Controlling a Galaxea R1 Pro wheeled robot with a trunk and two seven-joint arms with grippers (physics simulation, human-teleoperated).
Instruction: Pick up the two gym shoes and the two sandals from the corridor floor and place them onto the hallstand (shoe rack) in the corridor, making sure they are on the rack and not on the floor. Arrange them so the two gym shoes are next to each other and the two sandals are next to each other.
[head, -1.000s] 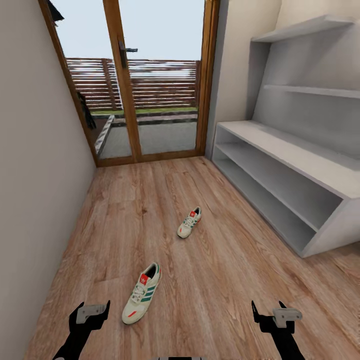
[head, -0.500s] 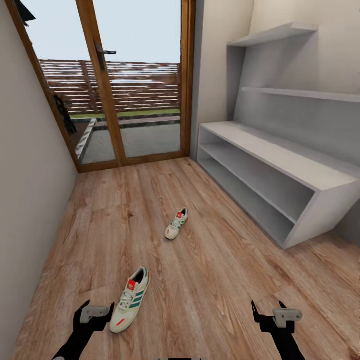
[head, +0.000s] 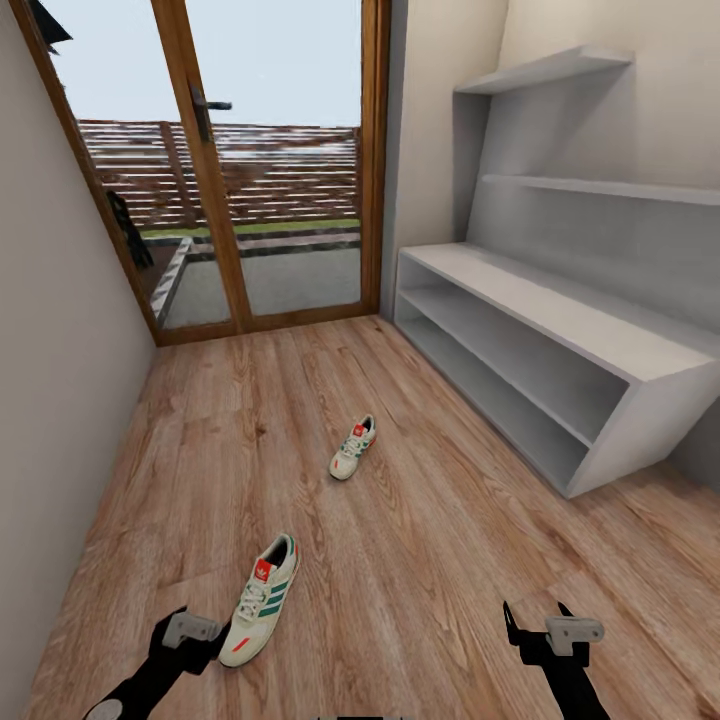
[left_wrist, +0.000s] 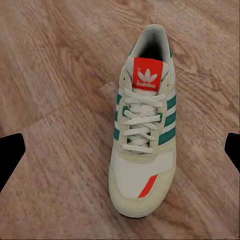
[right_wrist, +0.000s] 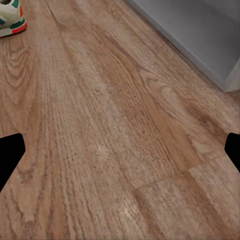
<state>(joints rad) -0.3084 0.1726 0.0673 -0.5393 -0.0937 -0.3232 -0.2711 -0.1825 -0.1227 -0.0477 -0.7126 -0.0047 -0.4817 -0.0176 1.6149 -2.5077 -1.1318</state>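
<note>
L gripper (head: 196, 640) dropped, maybe nearer shoe (head: 260, 600).

Glazed wooden door (head: 215, 170), slatted fence (head: 280, 175)

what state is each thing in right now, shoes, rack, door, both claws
near gym shoe: upright on the floor, beside the left claw
far gym shoe: upright on the floor, apart from the first
hallstand: shelves bare
glass door: closed
left claw: open, holding nothing
right claw: open, holding nothing

Wood-plank floor (head: 420, 560) carrying two sneakers: near sneaker (head: 260, 600) lying well apart from the shoe rack (head: 560, 350), far sneaker (head: 353, 447) nearer it; rack itself standing on the planks
</note>
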